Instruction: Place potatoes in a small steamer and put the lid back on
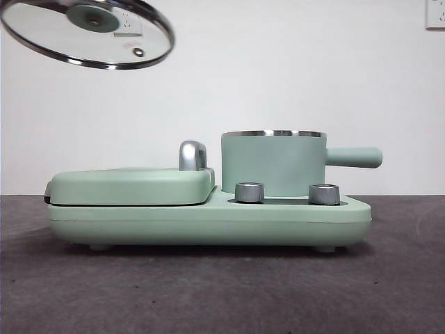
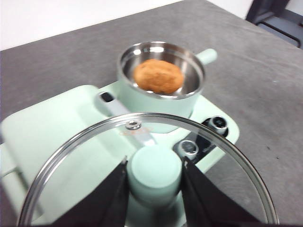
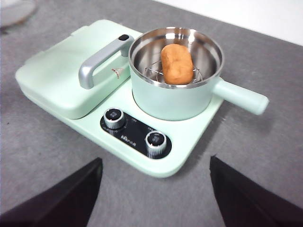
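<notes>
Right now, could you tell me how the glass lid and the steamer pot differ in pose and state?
The glass lid hangs tilted in the air, clamped by its knob in the left gripper; the steamer pot stands upright on the appliance base. The lid is clear and carries nothing; the pot is opaque and holds the potato on a wire rack. Both have steel rims and mint-green parts.

Plain white wall (image 1: 292, 62) behind; white wall socket (image 1: 435, 14) (upper corner, partly cut off); grey textured tabletop (image 1: 208, 292), evenly lit
</notes>
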Tool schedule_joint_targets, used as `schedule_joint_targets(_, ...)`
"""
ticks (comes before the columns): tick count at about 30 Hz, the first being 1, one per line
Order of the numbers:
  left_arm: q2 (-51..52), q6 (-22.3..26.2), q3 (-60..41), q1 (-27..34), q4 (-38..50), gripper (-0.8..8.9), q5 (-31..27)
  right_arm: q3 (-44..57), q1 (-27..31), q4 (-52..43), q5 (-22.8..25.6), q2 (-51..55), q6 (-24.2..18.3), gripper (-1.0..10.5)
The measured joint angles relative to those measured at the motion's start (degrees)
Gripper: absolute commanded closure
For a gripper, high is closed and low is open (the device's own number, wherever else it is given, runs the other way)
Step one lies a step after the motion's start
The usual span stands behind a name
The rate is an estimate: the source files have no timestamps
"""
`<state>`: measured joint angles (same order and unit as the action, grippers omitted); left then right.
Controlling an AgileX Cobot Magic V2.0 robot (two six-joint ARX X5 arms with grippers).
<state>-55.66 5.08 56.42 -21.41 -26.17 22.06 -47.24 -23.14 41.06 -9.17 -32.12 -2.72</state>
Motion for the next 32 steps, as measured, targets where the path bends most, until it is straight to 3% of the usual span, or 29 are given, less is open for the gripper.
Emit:
schedule_joint_targets(8, -5.8, -0.2, 0.0, -5.5, 11.1, 8.04, -0.2, 0.0, 0.0, 8.5, 0.4, 9.0, 2.0, 6.0)
schedule_joint_targets(17, -15.4, -1.5, 0.2, -10.4, 27.1, 8.04, -5.8, 0.0, 0.0, 12.6, 0.4, 9.9, 3.7, 6.0)
schedule_joint_targets(32, -39.9, -1.5, 19.8, -11.2, 29.8, 8.04, -6.3, 0.0, 0.0, 12.6, 1.4, 9.9, 3.7, 6.0)
